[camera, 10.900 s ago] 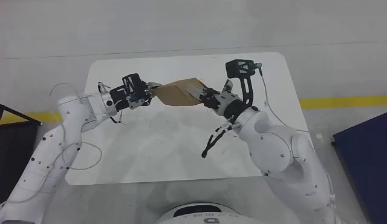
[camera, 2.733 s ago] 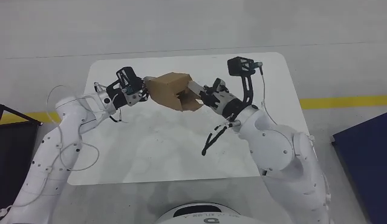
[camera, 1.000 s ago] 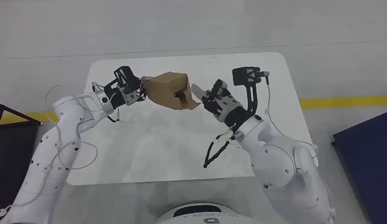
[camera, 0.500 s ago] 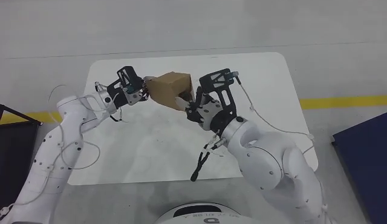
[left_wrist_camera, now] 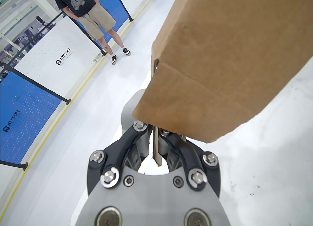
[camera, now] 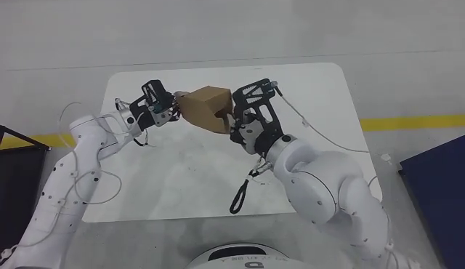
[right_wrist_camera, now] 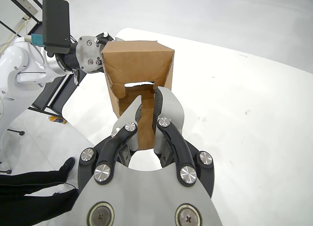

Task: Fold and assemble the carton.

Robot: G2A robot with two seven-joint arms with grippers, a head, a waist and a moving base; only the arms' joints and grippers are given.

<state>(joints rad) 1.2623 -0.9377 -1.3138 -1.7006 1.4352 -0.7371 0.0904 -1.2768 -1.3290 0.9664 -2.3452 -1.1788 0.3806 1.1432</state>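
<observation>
Holding brown carton (camera: 205,106) above white surface (camera: 182,185) | left claw (left_wrist_camera: 155,136) clenched on carton's edge | right claw (right_wrist_camera: 148,99) parted, a flap (right_wrist_camera: 146,126) between its fingers

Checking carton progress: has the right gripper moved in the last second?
Yes. The right gripper has shifted a little toward the right and far edges of the table.

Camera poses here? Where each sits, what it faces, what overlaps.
Top view: above the arms, looking down at the table and the carton; both arms show.
Left wrist view: on the left wrist, facing along the left gripper, shut on a carton flap.
Right wrist view: on the right wrist, facing the carton's open end; the right gripper is partly shut, astride a flap.
Shared: the carton, in all three.
</observation>
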